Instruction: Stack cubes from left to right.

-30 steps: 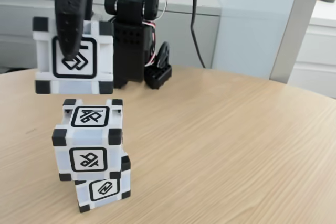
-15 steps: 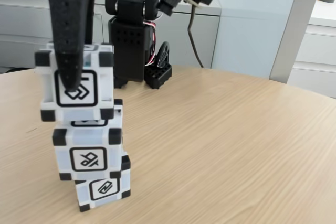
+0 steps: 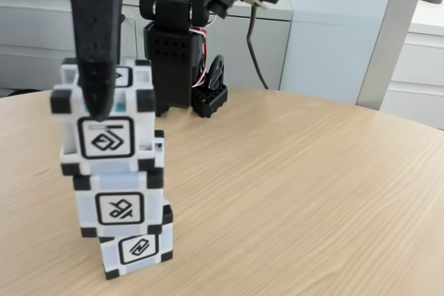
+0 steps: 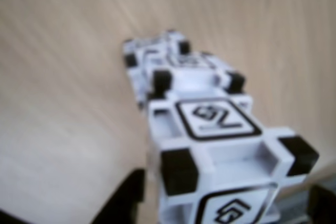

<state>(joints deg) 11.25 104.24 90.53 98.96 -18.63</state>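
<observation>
In the fixed view the gripper (image 3: 97,98) is open around the top cube (image 3: 105,124), a black finger (image 3: 96,84) across its front face. That cube sits on the middle cube (image 3: 119,206), shifted slightly toward 9 o'clock. The bottom cube (image 3: 137,249) rests on the wooden table (image 3: 298,192), offset toward 3 o'clock. The wrist view shows the top cube (image 4: 220,150) nearest, the others trailing toward 11 o'clock.

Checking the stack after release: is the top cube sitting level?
Nearly level: the top cube sits on the middle cube, gripper open around it.
</observation>
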